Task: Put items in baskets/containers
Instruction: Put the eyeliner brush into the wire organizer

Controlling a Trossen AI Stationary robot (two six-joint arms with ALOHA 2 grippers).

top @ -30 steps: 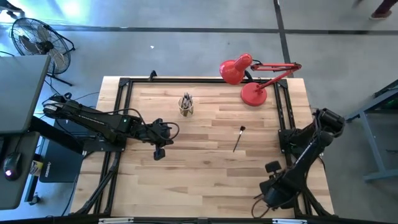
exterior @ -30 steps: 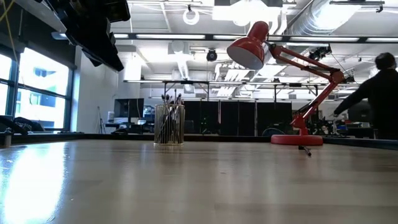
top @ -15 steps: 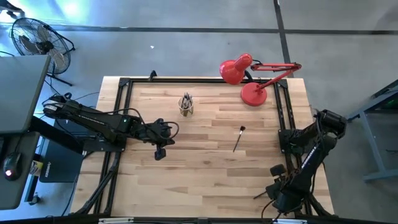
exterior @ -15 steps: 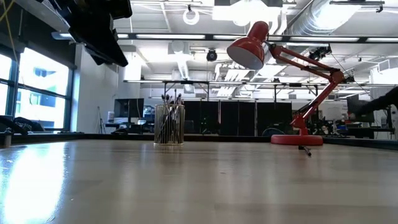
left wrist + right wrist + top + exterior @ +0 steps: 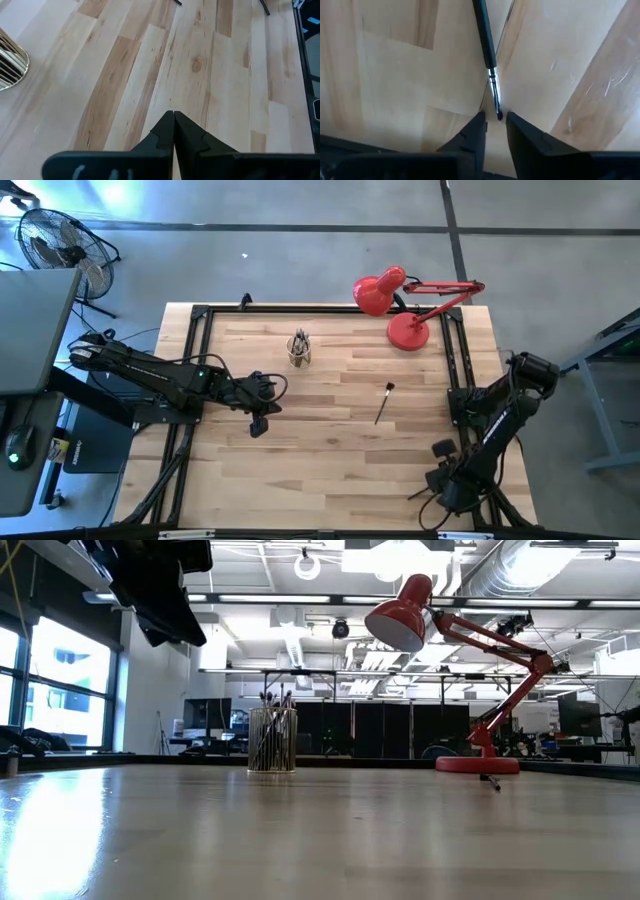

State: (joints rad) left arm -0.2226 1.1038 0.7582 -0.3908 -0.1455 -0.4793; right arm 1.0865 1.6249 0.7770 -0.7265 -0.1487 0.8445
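A small clear yellowish cup (image 5: 299, 352) stands upright at the table's far middle with several dark sticks in it; the low view shows the cup (image 5: 272, 740) too. One dark stick (image 5: 383, 402) lies flat right of centre. Another stick (image 5: 487, 50) lies near the near right corner. My right gripper (image 5: 493, 120) is low over the table, slightly open. Its fingertips stand on either side of this stick's silvery end (image 5: 496, 100), and I see no contact. My left gripper (image 5: 173, 116) is shut, empty and raised above the table's left middle (image 5: 272, 392).
A red desk lamp (image 5: 405, 300) stands at the far right corner on its round base (image 5: 408, 332). A black frame rail (image 5: 190, 360) runs along the table's sides. Bare wood (image 5: 320, 460) lies between the arms. A fan (image 5: 55, 240) stands on the floor beyond the far left.
My right arm has lowered its gripper toward the table top. In the low view, a person in the room behind has moved out of the picture on the right. The cup and the sticks have stayed where they were.
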